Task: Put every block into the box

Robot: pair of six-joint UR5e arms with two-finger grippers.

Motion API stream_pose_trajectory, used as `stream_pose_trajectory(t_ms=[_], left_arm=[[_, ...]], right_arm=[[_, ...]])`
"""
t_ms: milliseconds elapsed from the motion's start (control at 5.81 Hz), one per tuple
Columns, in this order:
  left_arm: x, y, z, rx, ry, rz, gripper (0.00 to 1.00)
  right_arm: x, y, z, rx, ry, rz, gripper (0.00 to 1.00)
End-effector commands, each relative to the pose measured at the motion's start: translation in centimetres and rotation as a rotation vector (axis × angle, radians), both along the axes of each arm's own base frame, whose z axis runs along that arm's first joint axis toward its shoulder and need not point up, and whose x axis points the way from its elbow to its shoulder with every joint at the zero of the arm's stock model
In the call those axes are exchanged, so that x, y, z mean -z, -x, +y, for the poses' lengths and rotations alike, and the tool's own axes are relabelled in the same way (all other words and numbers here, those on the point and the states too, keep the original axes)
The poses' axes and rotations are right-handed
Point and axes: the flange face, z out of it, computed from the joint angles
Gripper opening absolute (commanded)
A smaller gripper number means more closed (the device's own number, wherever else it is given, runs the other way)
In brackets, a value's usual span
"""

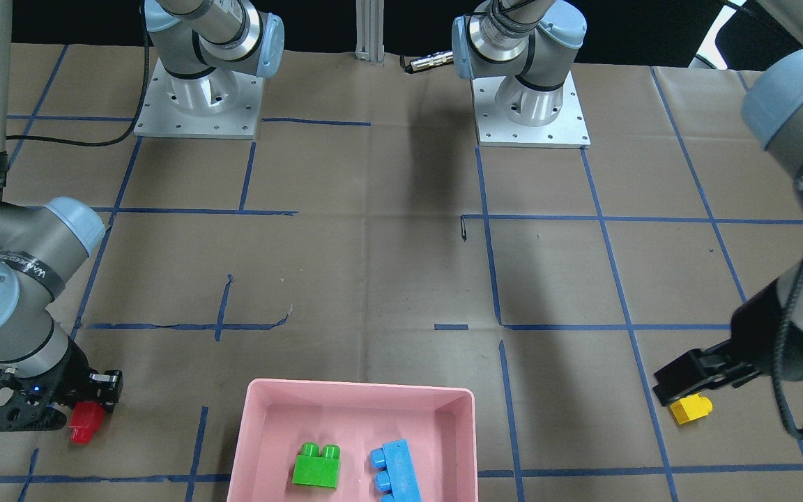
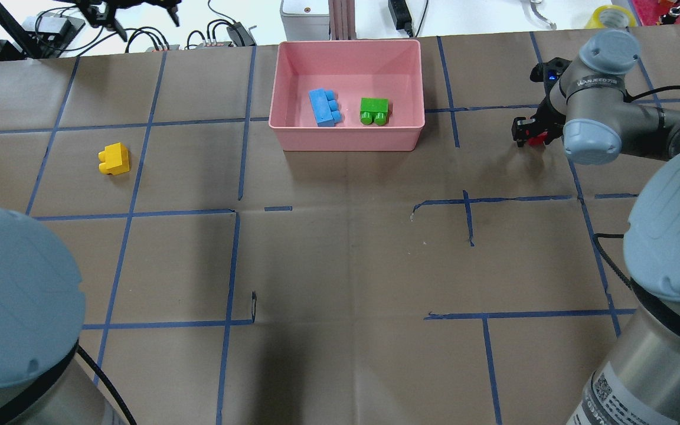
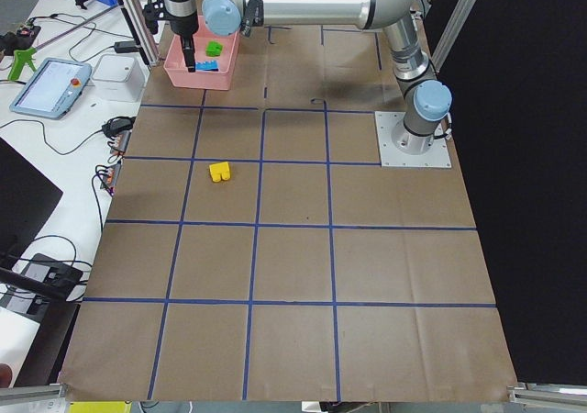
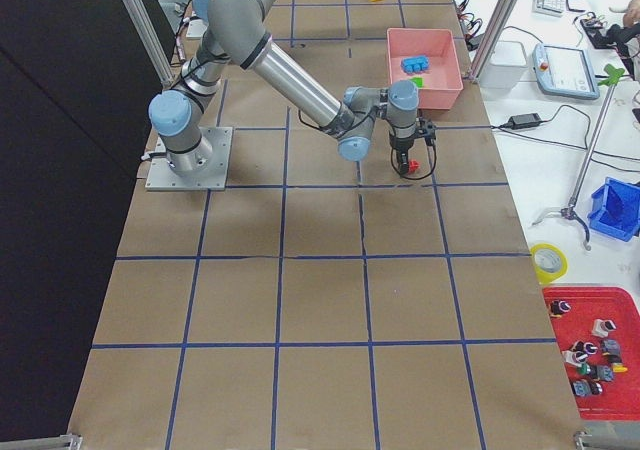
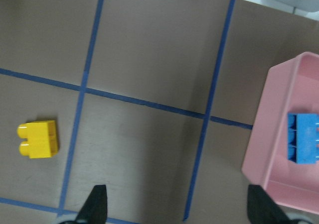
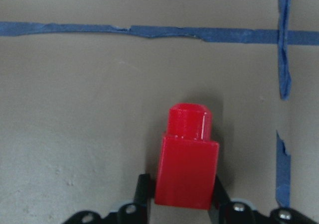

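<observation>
The pink box [image 1: 360,388] holds the green block [image 1: 316,466] and the blue block [image 1: 394,468], lying side by side [image 2: 373,110] [image 2: 324,106]. The yellow block [image 2: 115,159] lies on the table left of the box in the overhead view. My left gripper [image 5: 179,206] is open and empty, high above the table between the yellow block [image 5: 39,139] and the box [image 5: 269,149]. My right gripper [image 6: 182,194] is closing on the red block [image 6: 187,159] low over the table, right of the box in the overhead view [image 2: 532,139].
Brown paper with a blue tape grid covers the table. The two arm bases [image 1: 198,97] [image 1: 530,104] stand at the robot's side. Cables, a tablet and boxes lie beyond the table's far edge [image 3: 55,87].
</observation>
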Motion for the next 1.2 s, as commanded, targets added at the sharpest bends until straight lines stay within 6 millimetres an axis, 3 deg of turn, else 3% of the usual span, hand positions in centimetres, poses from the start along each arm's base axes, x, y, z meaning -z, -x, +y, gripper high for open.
stream_pose_trajectory(t_ms=[0, 172, 344, 516, 689, 861, 1033], left_arm=[[3.3, -13.3, 2.7, 0.025, -0.053, 0.008, 0.99], [5.6, -15.2, 2.6, 0.003, -0.083, 0.02, 0.99], [9.5, -15.7, 2.0, -0.011, -0.117, 0.038, 0.99], [14.4, -16.1, 1.9, -0.032, -0.137, 0.048, 0.99], [18.6, -15.7, 2.3, -0.081, -0.093, 0.029, 0.99], [22.4, -15.1, 3.2, -0.079, -0.044, 0.006, 0.99], [23.9, -14.8, 4.0, -0.076, -0.041, 0.004, 0.99]], right_arm=[[-0.6, 0.1, 0.1, -0.001, 0.004, 0.003, 0.04], [-2.3, -0.1, 0.3, -0.003, 0.027, 0.014, 0.03], [-6.0, -0.6, 1.1, -0.009, 0.042, 0.018, 0.03], [-12.4, -2.3, 2.3, -0.081, 0.084, 0.037, 0.03], [-16.8, -7.1, 3.7, -0.206, 0.114, 0.029, 0.03], [-19.1, -16.1, 4.0, -0.361, 0.198, -0.103, 0.03], [-20.2, -21.5, 2.6, -0.473, 0.321, -0.213, 0.03]])
